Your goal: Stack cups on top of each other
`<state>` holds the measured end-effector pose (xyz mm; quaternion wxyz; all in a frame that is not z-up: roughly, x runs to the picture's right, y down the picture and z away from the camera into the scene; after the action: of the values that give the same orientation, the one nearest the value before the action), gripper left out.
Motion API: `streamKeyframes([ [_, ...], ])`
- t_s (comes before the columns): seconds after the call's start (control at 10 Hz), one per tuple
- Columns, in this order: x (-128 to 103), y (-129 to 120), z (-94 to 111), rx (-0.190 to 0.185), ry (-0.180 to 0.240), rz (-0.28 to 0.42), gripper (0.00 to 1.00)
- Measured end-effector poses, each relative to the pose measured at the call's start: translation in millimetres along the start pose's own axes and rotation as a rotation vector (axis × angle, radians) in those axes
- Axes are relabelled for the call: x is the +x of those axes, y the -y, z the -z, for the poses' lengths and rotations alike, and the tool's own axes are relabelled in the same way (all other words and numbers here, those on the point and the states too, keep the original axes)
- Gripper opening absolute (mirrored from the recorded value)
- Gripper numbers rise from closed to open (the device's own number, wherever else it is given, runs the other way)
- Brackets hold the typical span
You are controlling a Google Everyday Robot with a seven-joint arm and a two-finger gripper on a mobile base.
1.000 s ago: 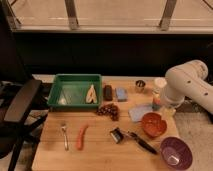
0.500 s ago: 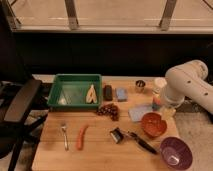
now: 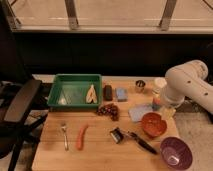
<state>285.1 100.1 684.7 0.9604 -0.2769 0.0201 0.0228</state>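
A small shiny silver cup (image 3: pixel 140 85) with a dark inside stands upright at the back of the wooden table (image 3: pixel 100 150). A plain whitish cup (image 3: pixel 160 83) stands just right of it, partly hidden by my white arm (image 3: pixel 186 82). My gripper (image 3: pixel 158 103) hangs down at the table's right side, just in front of the whitish cup and above the orange bowl (image 3: pixel 153 124). It seems to be above a small orange and blue thing.
A green tray (image 3: pixel 75 91) with a banana sits at the back left. Grapes (image 3: pixel 108 110), a dark block (image 3: pixel 107 92), a blue sponge (image 3: pixel 121 94), a fork (image 3: pixel 65 135), a carrot (image 3: pixel 81 136), a black tool (image 3: pixel 131 138) and a purple bowl (image 3: pixel 175 152) lie around. A black chair (image 3: pixel 17 107) stands left.
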Motion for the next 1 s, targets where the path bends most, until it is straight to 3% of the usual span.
streamKeyframes([
  [0.5,0.1,0.1,0.0,0.000,0.000,0.000,0.65],
  [0.7,2.6,6.5,3.4,0.019,0.004,-0.005,0.65],
  [1.0,-12.6,48.8,1.1,0.044,0.047,0.011,0.65],
])
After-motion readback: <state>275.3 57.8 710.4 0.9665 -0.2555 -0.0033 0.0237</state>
